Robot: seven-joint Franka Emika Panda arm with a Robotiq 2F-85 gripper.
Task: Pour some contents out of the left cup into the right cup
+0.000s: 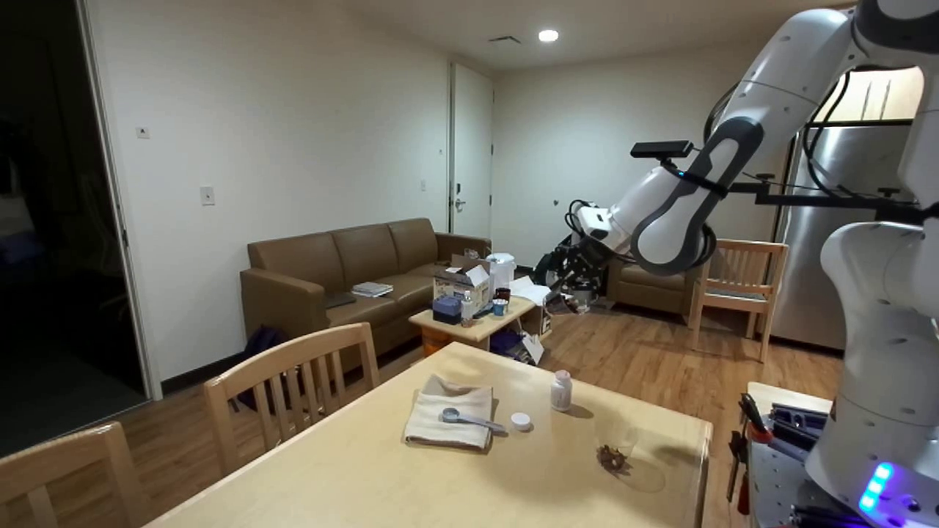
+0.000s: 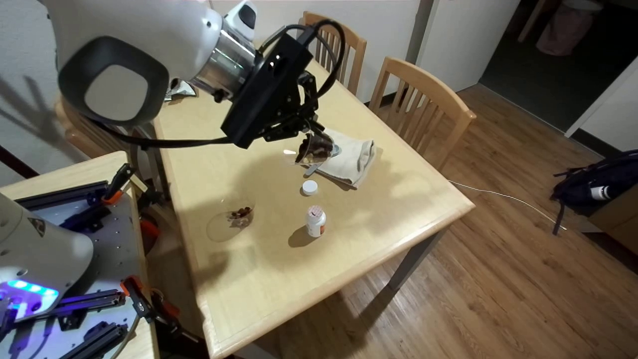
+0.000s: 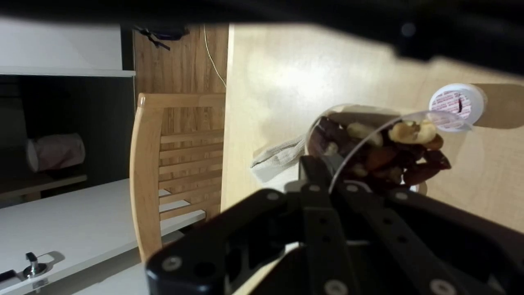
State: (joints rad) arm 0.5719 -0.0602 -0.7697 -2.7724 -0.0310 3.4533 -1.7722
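My gripper (image 3: pixel 329 174) is shut on the wall of the left cup (image 3: pixel 368 143), a small clear cup filled with dark dried fruit and nuts. In the wrist view its contents lie close to the rim. The held cup also shows in both exterior views (image 1: pixel 581 299) (image 2: pixel 317 146); it is tilted in the air above the table, with my gripper (image 2: pixel 308 124) at its upper side. The right cup (image 2: pixel 230 223) is a clear low cup standing on the table with a small heap of fruit and nuts inside. It also shows in an exterior view (image 1: pixel 616 453), apart from the held cup.
A white bottle (image 2: pixel 315 222) stands on the table (image 2: pixel 279 294) between the cups' area and the table edge. A white cap (image 2: pixel 309 187) lies near it. A folded beige cloth (image 1: pixel 447 411) bears a spoon (image 1: pixel 469 419). Wooden chairs (image 2: pixel 418 104) stand along the table's side.
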